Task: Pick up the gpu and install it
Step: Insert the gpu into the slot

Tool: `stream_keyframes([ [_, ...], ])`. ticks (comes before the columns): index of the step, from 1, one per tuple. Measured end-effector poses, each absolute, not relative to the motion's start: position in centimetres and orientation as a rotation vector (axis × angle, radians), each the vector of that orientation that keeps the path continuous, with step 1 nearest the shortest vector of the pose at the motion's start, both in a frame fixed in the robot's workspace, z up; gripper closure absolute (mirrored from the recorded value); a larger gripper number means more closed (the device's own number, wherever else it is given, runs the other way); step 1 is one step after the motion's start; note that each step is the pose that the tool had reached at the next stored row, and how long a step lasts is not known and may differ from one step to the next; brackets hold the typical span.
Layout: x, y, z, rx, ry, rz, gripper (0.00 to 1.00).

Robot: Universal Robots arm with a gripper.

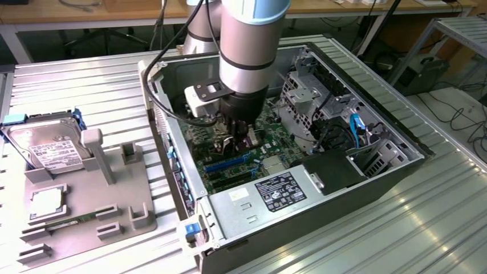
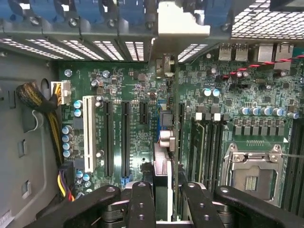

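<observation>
The gpu point(image 2: 165, 164) stands edge-on over the green motherboard point(image 2: 137, 90) inside the open computer case point(image 1: 396, 134). Its silver end bracket point(image 2: 183, 21) reaches the case's rear slot openings. My gripper point(image 2: 168, 202) is shut on the card, with a black finger point(image 2: 141, 204) pressed against each side. In the exterior view the gripper point(image 1: 237, 149) is low inside the case, just above the board, with the dark gpu point(image 1: 247, 140) between its jaws. Whether the card sits in a slot I cannot tell.
A grey holder point(image 1: 114, 220) at the exterior view's left carries a silver hard drive point(image 1: 45, 145), a processor point(image 1: 45, 202) and a green memory stick point(image 1: 72, 222). In the case are the power supply point(image 1: 278, 191), drive cage point(image 1: 304, 97), processor socket point(image 2: 251, 175) and a cable bundle point(image 2: 38, 95).
</observation>
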State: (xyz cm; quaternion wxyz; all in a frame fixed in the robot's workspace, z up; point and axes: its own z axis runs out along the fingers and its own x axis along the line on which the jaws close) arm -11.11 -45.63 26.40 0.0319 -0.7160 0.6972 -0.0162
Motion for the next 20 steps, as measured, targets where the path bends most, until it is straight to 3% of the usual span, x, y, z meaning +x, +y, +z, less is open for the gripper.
stream_keyframes([
  [20, -11.7, -45.6, 24.9, -2.201, 2.144, -0.043, 0.72],
])
